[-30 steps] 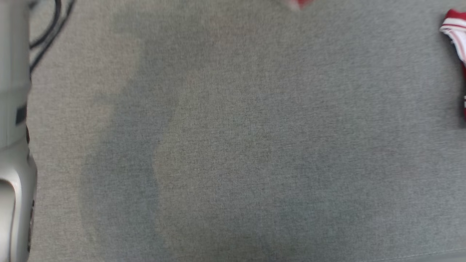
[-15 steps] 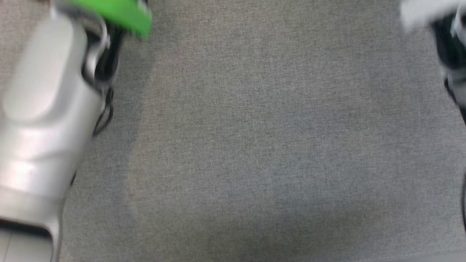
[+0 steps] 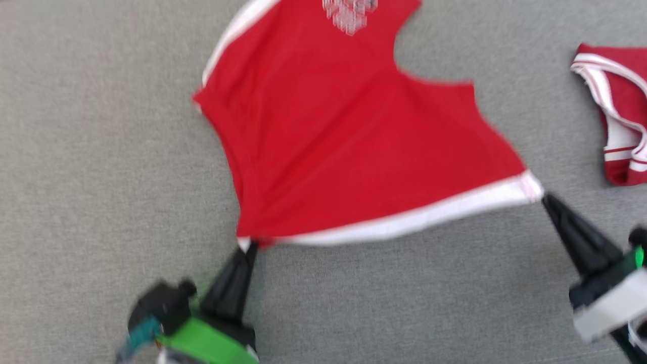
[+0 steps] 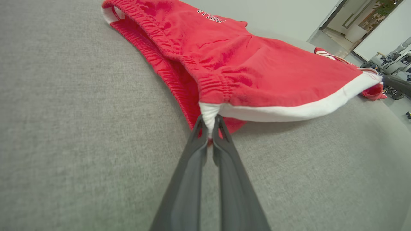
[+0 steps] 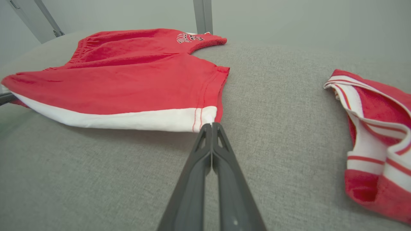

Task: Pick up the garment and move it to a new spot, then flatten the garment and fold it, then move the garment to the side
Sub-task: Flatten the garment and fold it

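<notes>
The garment (image 3: 343,136) is a pair of red shorts with a white hem band, stretched out over the grey surface (image 3: 101,151). My left gripper (image 3: 248,246) is shut on the hem's left corner, seen close in the left wrist view, gripper (image 4: 210,123) pinching white cloth of the garment (image 4: 257,73). My right gripper (image 3: 545,196) is shut on the hem's right corner; in the right wrist view that gripper (image 5: 212,124) bites the white band of the garment (image 5: 128,83). The hem hangs taut between the two grippers, slightly off the surface.
A second red-and-white striped piece of clothing (image 3: 616,116) lies bunched at the right edge, also in the right wrist view (image 5: 375,138). Grey fabric surface spreads to the left and in front. A metal post (image 5: 202,16) stands behind the surface.
My arms have swung down, bringing the red garment and both grippers into view. Earlier frames showed mostly bare grey surface and pale forearms.
</notes>
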### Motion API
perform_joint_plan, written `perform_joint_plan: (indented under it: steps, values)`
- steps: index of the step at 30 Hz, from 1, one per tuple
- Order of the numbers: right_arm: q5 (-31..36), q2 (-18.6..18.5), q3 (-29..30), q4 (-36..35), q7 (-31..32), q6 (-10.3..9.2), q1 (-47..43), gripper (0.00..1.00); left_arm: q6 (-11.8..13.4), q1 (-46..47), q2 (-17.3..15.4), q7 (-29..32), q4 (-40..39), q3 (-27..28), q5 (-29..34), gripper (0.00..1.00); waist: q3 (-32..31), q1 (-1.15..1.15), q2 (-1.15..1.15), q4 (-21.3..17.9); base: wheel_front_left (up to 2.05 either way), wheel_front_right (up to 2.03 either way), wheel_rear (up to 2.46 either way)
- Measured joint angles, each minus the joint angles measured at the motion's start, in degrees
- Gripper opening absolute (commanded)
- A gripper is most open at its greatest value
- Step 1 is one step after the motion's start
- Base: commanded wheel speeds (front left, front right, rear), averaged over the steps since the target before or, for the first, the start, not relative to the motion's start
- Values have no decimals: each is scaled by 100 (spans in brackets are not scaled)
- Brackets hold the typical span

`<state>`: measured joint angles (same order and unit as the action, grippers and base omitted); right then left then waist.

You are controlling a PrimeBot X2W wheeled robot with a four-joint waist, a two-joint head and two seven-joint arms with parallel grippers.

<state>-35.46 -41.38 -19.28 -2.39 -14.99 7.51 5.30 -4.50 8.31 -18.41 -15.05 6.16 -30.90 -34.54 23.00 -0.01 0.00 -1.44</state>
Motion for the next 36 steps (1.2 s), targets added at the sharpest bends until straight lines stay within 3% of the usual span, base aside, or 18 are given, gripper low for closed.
perform_joint_plan:
  steps: [6, 9, 12, 17, 26, 36]
  values:
    - [-11, 69, 577, -672, 0, 1, -1853, 0, 269, -1752, 444, 0, -766, 165, 120, 0, -719, 0, 0, -5, 0, 0, 0]
    - [-21, 131, 1047, -983, 2, 0, -2373, 0, 268, -2090, 575, 0, -1071, 238, 119, 0, -932, 0, 0, 44, 0, 0, 0]
    - [2, 3, 1270, -1227, 176, 0, -2257, 0, 88, -2061, 782, -9, -1306, 342, -201, 0, -990, 0, 0, 147, 0, 0, 0]
    - [-112, -301, 1035, -1327, 688, 0, -944, 0, -34, -1243, 894, 280, -1359, 326, -367, 0, -826, 0, 0, 251, 0, 0, 0]
    - [-425, -869, 240, -445, 1486, -1, 1729, 0, -181, 655, 1147, 950, -837, 127, -498, 0, -197, 0, 0, 755, 0, 0, 0]
    - [-604, -1050, -854, 779, 2048, -1, 3832, 0, -133, 1452, 1449, 611, -294, 37, -546, 0, 572, 0, 0, 1715, 0, 0, 0]
